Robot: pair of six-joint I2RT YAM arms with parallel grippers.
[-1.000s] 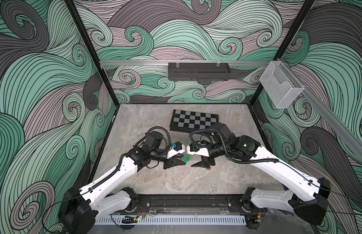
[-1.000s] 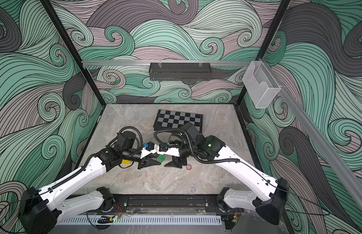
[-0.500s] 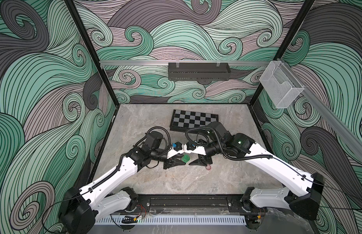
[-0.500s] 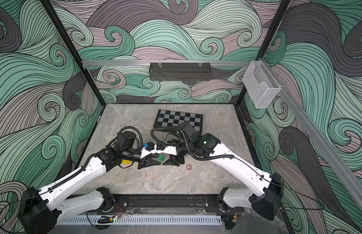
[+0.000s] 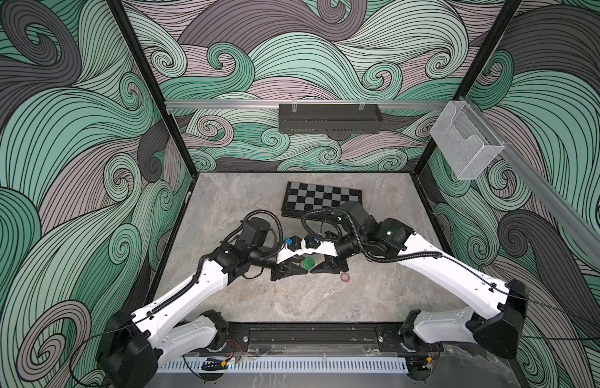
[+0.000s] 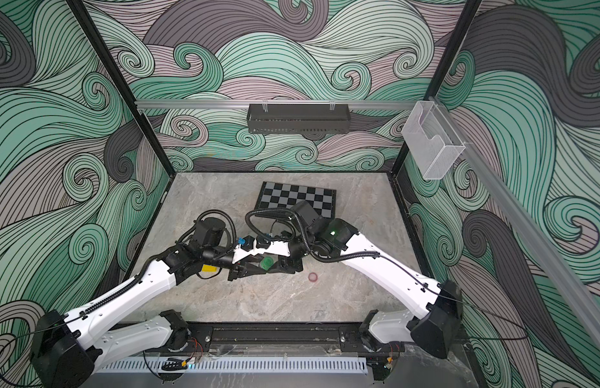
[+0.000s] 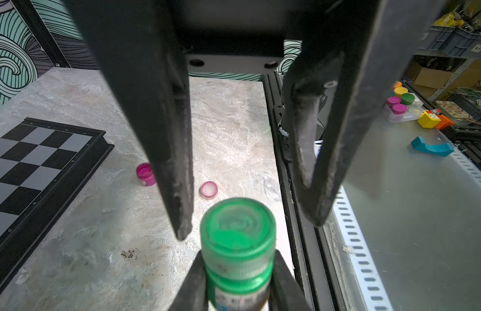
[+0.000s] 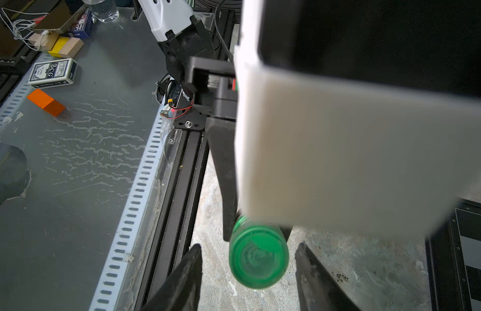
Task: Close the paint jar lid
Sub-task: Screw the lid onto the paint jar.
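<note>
1. The green paint jar (image 7: 238,296), its green lid (image 7: 238,229) sitting on top, was clamped in the left gripper (image 7: 237,262) over mid-table (image 5: 291,302).
2. The right gripper (image 8: 248,247) straddled the lid, jaws apart, with gaps on both sides.
3. A pink lid (image 7: 208,189) and a chessboard (image 7: 40,161) lay nearby, apart from it.

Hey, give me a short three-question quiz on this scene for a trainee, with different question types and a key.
1. True or false: the right gripper is clamped on the round green screw lid.
2. What does the left gripper hold? A the small green-lidded paint jar; B a loose pink round lid; C nothing.
3. Fill in: the small magenta paint jar stands on the grey marbled tabletop close to the ____.
Key: 1 false, its jaws stand apart on either side of the lid; 2 A; 3 the black-and-grey chessboard.
</note>
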